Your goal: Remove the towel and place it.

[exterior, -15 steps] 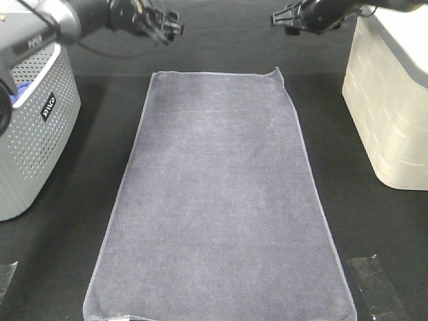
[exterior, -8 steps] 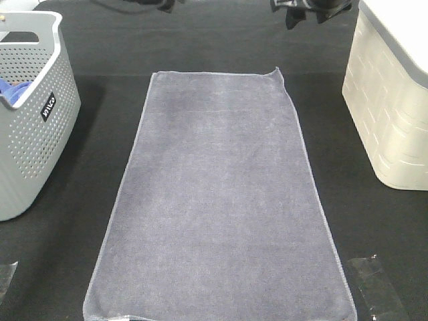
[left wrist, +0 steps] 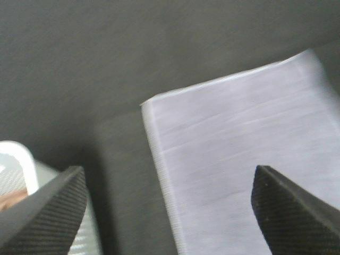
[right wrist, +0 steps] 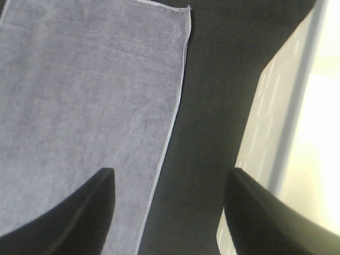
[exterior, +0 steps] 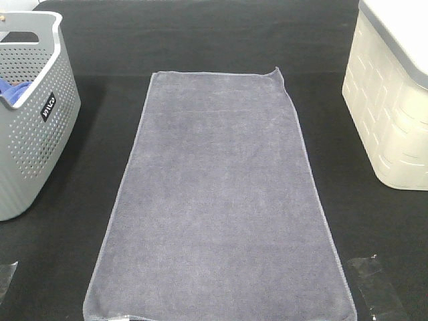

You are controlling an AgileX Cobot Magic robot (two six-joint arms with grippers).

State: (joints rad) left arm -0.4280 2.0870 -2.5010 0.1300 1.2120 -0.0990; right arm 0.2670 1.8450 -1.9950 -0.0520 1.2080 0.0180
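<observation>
While both grippers are held high with fingers spread wide and nothing gripped, the large slate-grey plush microfibre towel point(exterior: 221, 200) is laid flat on the black table cloth point(exterior: 221, 40).

Its long axis is run from the far edge of the table toward the near one, and its near hem is cut off by the exterior view's lower edge. Below the left gripper point(left wrist: 167, 212) a far corner of the towel is seen, with the perforated grey plastic basket point(exterior: 30, 127) off to that gripper's outer side; a bright blue cloth point(exterior: 12, 88) is partly hidden inside it. Beneath the right gripper point(right wrist: 170, 212) the towel's hemmed side edge is seen, and the cream ribbed plastic basket point(exterior: 388, 114) stands outward of it, cropped. Neither arm is caught by the exterior camera.
</observation>
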